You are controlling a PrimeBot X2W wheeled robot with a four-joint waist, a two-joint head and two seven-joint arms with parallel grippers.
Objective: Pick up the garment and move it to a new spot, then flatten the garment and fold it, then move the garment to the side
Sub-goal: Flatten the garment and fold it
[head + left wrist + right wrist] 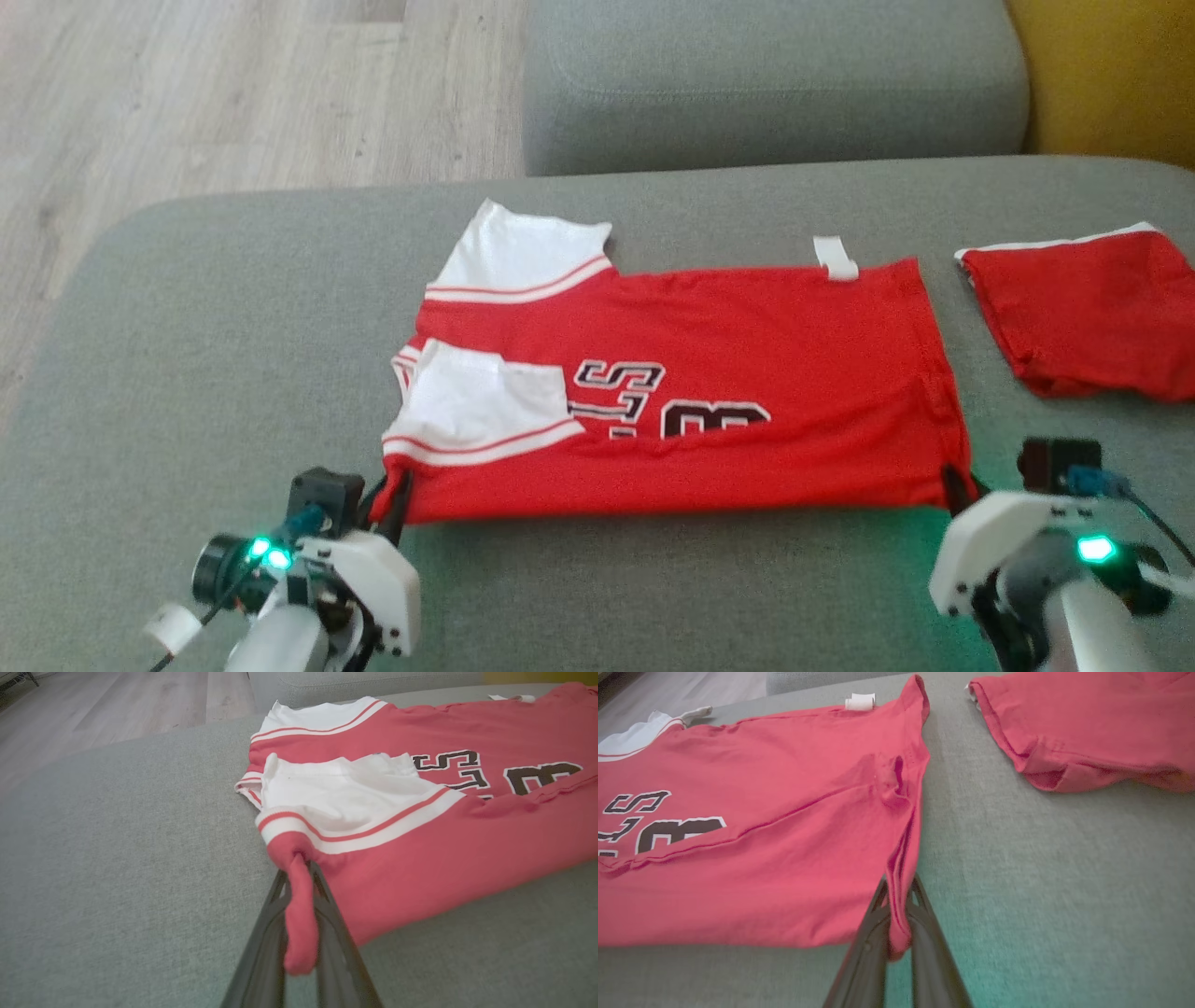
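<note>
Now two red garments on sofa (pixel 205 373): jersey (pixel 747 336) (both jaws clamped on near corners), second garment (pixel 1092 308) apart.

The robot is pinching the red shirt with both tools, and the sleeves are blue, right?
No. The left tool and right tool do pinch the red shirt, but the sleeves are white with red stripes; the left wrist view shows it.

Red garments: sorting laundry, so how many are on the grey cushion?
2. The jersey lies spread in the middle, near corners pinched by the left tool and right tool. A second red garment lies apart at the right, cut off by the frame; more could lie beyond.
</note>
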